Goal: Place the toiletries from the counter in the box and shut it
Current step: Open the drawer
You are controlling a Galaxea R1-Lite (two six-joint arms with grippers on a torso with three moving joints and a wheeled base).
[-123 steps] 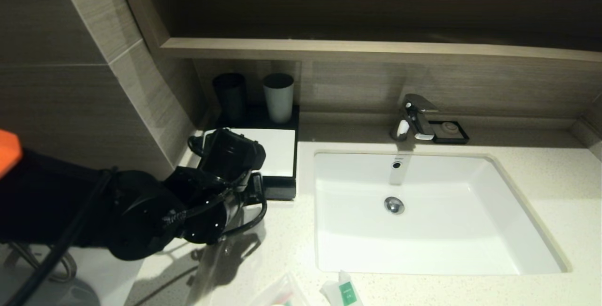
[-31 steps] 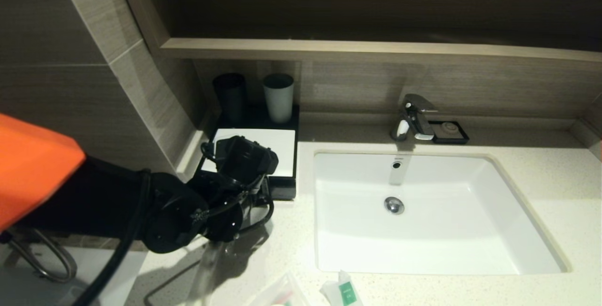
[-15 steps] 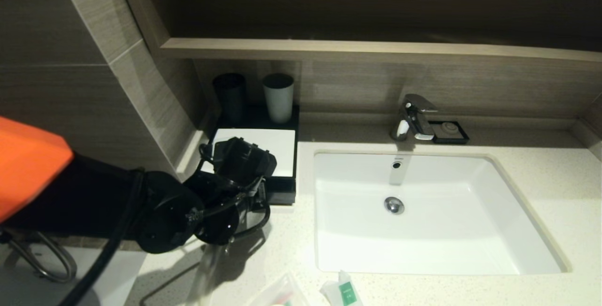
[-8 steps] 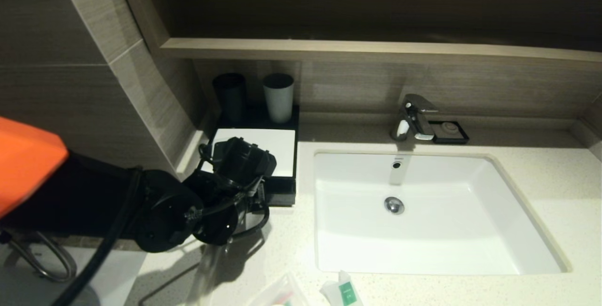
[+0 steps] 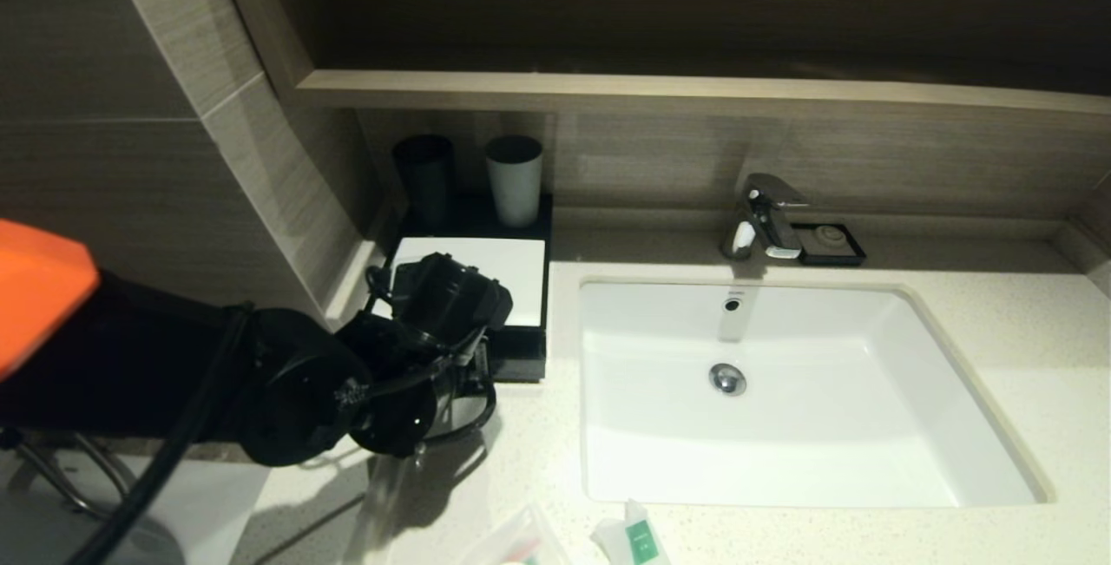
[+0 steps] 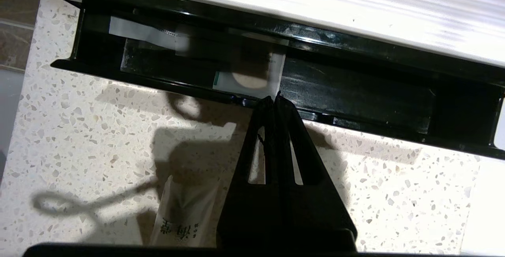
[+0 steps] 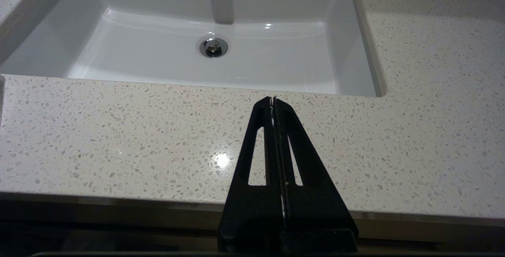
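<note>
The black box with a white top panel [image 5: 512, 274] stands left of the basin, and its front drawer [image 6: 355, 103] is pulled out a little. Inside the drawer lie a white sachet with a green label [image 6: 246, 80] and a long clear sleeve [image 6: 146, 36]. My left gripper [image 6: 272, 99] is shut, its tips at the drawer's front lip; in the head view it [image 5: 473, 365] is at the box front. On the counter [image 5: 538, 452] lie a long thin sleeve [image 5: 382, 504], a clear pouch [image 5: 516, 543], a green-label sachet [image 5: 635, 537] and a white packet [image 6: 181, 213]. My right gripper [image 7: 273, 99] is shut and empty above the counter's front strip.
A dark cup [image 5: 425, 170] and a grey cup [image 5: 514, 179] stand behind the box. The white basin [image 5: 781, 426] fills the middle, with the tap [image 5: 764, 218] and a small black soap dish [image 5: 831, 242] behind it. A wall corner [image 5: 286, 200] stands left of the box.
My left arm has drawn back a little toward the counter's front, and the drawer's front edge sits slightly further out than a second ago. The packets at the front have not moved.
</note>
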